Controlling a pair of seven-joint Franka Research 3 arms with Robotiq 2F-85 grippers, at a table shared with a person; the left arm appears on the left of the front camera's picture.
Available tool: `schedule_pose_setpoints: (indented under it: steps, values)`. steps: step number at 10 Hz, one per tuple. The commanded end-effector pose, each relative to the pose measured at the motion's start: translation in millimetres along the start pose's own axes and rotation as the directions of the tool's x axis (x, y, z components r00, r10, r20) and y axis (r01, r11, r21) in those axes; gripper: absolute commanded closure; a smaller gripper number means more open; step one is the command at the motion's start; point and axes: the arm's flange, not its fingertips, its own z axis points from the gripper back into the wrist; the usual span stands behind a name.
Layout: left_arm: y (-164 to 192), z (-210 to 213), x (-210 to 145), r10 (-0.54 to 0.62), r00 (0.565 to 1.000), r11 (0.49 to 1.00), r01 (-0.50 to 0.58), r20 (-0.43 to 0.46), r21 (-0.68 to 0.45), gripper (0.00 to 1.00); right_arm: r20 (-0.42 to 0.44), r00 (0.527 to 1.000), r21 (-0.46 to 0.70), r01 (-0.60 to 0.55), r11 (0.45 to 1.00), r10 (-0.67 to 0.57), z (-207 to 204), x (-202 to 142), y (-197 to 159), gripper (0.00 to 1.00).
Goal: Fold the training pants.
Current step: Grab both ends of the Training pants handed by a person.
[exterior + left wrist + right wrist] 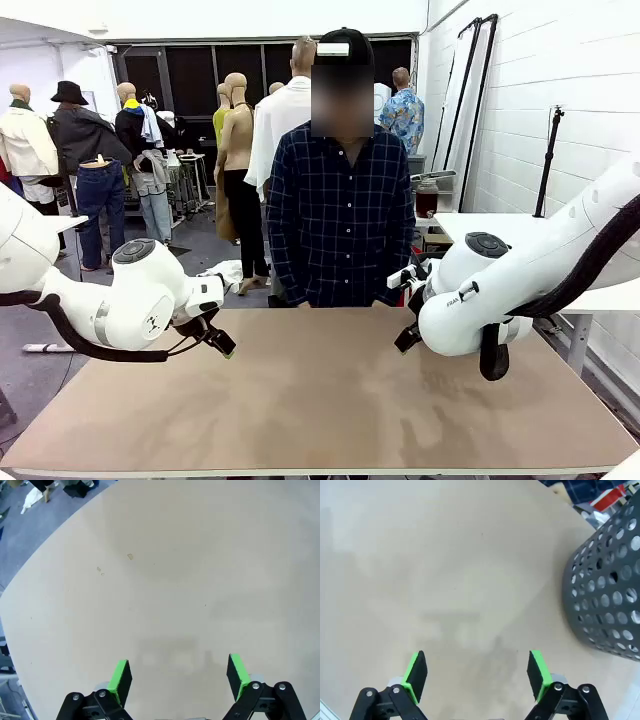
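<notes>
Where the pants lie relative to either claw cannot be told. The left claw hangs over the table near its left edge, jaws spread wide with nothing between them. Its flat green pads sit on black hinged fingers, apart from the surface below. The right claw hangs over the table's right part, likewise spread wide and gripping nothing. The table is a tan, matte, smooth board with faint darker smudges and a small pale chip. By the table's right side, near the right claw, stands a bin: dark grey, round-walled and punched with rows of round holes; whether it rests on the table or beside it I cannot tell. A person in a dark blue checked shirt stands at the table's far edge, between the two white arms.
</notes>
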Motion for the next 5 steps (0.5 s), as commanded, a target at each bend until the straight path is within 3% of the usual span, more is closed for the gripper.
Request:
schedule_pose_setpoints:
  steps: [1,5]
  values:
    - [0.0,0.0,0.0,0.0,1.0,1.0,0.0,0.0,0.0,0.0,0.0,1.0,0.0,0.0,1.0,0.0,0.0,0.0,0.0,0.0]
    - [0.0,0.0,0.0,0.0,1.0,1.0,0.0,0.0,0.0,0.0,0.0,1.0,0.0,0.0,1.0,0.0,0.0,0.0,0.0,0.0]
